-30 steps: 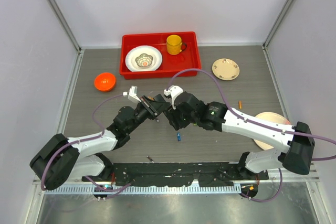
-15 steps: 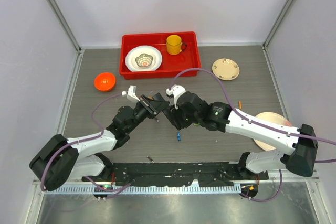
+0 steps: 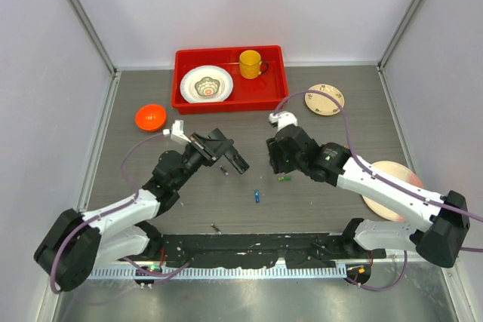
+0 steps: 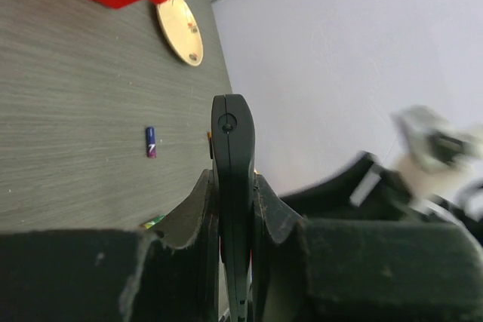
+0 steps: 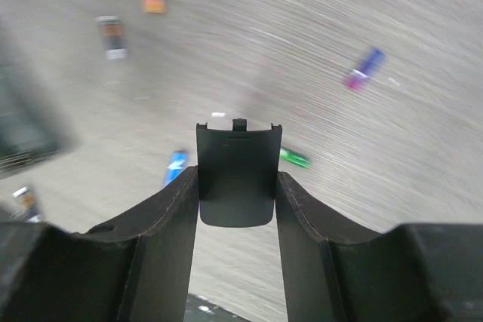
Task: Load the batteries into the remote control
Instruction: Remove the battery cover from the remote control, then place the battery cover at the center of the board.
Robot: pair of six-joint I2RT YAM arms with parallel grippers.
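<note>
While the left gripper (image 4: 232, 209) was clamped on the slim, flat black plastic remote control (image 4: 232, 141), held on edge left of the table's (image 3: 151, 179) middle, the right gripper (image 5: 235, 190) pinched a thin black plastic battery cover (image 5: 235, 160). The small green cylindrical battery (image 5: 294, 158) lay near centre. It looked light, stiff and slippery, best gripped across its middle.

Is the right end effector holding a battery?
No, the right end effector grips a flat black cover; batteries lie loose on the table.

Grey wood-grain table (image 3: 302, 209), loosely strewn.
On it: red tray (image 3: 249, 103), orange bowl (image 3: 151, 117), cream plate (image 3: 324, 99); blue battery (image 3: 256, 196) near green battery (image 3: 284, 179) mid-table.
</note>
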